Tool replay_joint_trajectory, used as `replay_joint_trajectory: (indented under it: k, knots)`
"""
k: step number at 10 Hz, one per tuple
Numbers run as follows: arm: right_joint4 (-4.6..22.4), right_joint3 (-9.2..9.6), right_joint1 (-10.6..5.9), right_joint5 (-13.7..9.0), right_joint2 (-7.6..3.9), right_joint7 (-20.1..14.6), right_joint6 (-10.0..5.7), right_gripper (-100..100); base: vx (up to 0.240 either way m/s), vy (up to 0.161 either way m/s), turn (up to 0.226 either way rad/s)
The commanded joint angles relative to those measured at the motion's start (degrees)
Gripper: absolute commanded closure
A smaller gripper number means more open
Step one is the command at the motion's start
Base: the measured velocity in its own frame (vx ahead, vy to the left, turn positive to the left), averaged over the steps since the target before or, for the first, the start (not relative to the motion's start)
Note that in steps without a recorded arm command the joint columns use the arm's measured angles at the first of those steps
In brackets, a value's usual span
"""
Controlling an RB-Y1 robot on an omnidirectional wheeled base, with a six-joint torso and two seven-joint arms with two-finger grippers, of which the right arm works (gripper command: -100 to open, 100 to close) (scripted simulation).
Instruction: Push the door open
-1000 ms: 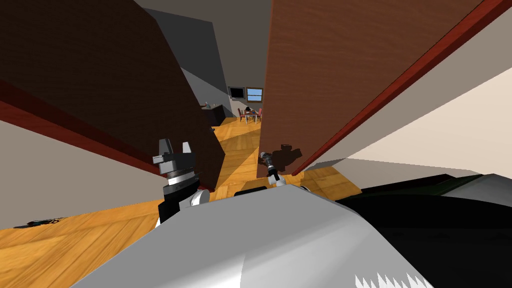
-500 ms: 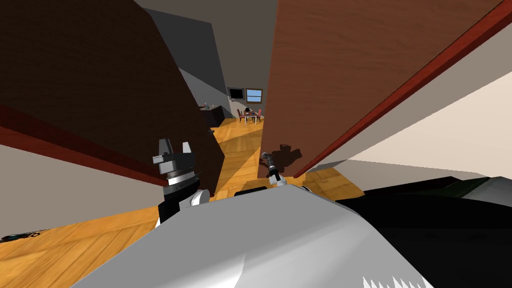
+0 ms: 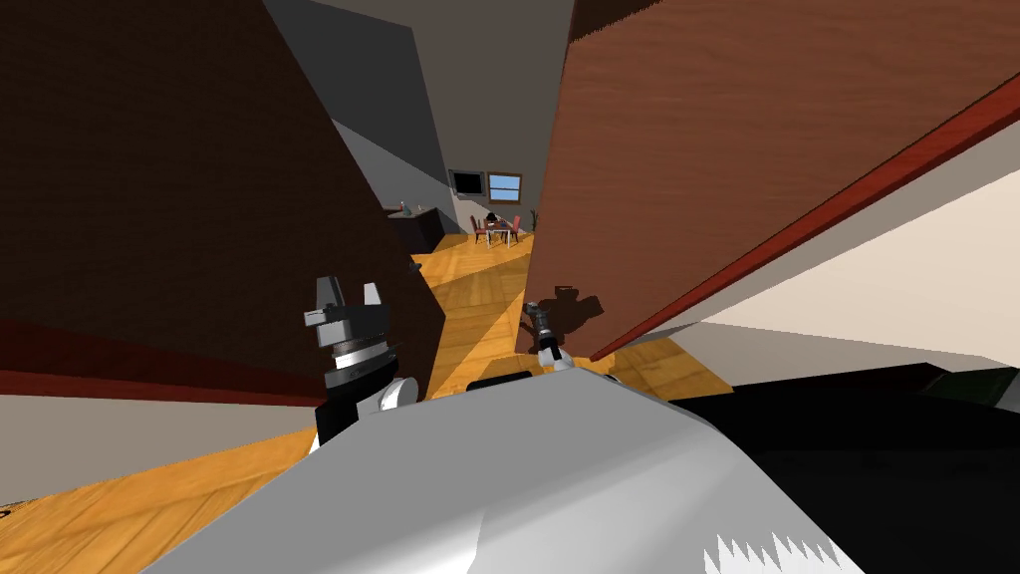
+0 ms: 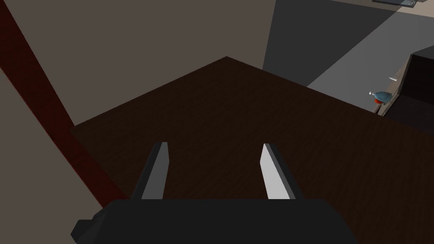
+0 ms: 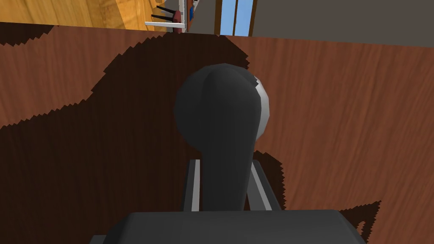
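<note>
Facing a half-open doorway, we have the door (image 3: 717,149), a red-brown wood leaf, swung away on our right, its free edge toward the room beyond. Opposite it on our left stands a dark brown panel (image 3: 179,179), in shade. A dark red frame (image 3: 797,219) runs along the door's far side, against a pale wall. Between door and panel a strip of yellow wood floor (image 3: 478,299) leads ahead.

Our left gripper (image 3: 344,294) is raised near the panel. Its wrist view shows its fingers (image 4: 159,169) spread wide with nothing between them and the panel behind. Our right gripper (image 5: 223,163) sits near the door's free edge in the head view. Its fingers (image 5: 193,186) stand narrow, pressing the sides of a dark handle (image 5: 220,114), whose rounded end lies before the door face with a jagged shadow around it.

Far off, a table (image 3: 498,227) with red chairs sits below a window (image 3: 506,185). A small blue bottle (image 4: 381,97) stands on a counter past the panel.

Against a second ago, the door's edge sits further right, so the gap is wider and more floor shows. The red band on our left has dropped lower in the picture, which we read as our own move. Both grippers keep their places in the head view.
</note>
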Motion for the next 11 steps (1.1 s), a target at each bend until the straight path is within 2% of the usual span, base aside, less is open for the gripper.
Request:
replay_joint_trajectory:
  k: [1,2,3,4,5,6,7,9,10,11]
  knots:
    - [2.0,-0.67,-1.08,-0.4,-0.98,-0.2,-0.75,100,0.057,0.018,-0.016]
    - [2.1,-1.9,-1.0,-1.2,-1.32,0.3,-0.74,100,0.136,0.025,-0.035]
    - [2.1,-1.9,-1.0,-1.2,-1.32,0.3,-0.74,100,0.152,0.049,-0.044]
    - [2.1,-2.86,-0.94,-1.7,-1.55,0.6,-0.73,100,0.159,0.071,-0.081]
    - [6.0,-2.86,-1.62,-1.7,-1.55,0.6,-0.73,100,0.141,0.051,-0.037]
    - [2.2,-3.85,-0.88,-2.4,-1.77,1.0,-0.72,100,0.145,0.049,-0.078]
    - [2.2,-4.51,-0.84,-2.8,-1.9,1.2,-0.71,100,0.188,0.089,-0.083]
    - [2.2,-4.51,-0.84,-2.8,-1.9,1.2,-0.71,100,0.11,0.036,-0.029]
    - [2.3,-5.82,-0.76,-3.6,-2.15,1.7,-0.7,100,0.153,0.052,-0.039]
    - [2.3,-5.82,-0.76,-3.6,-2.15,1.7,-0.7,100,0.17,0.058,-0.073]
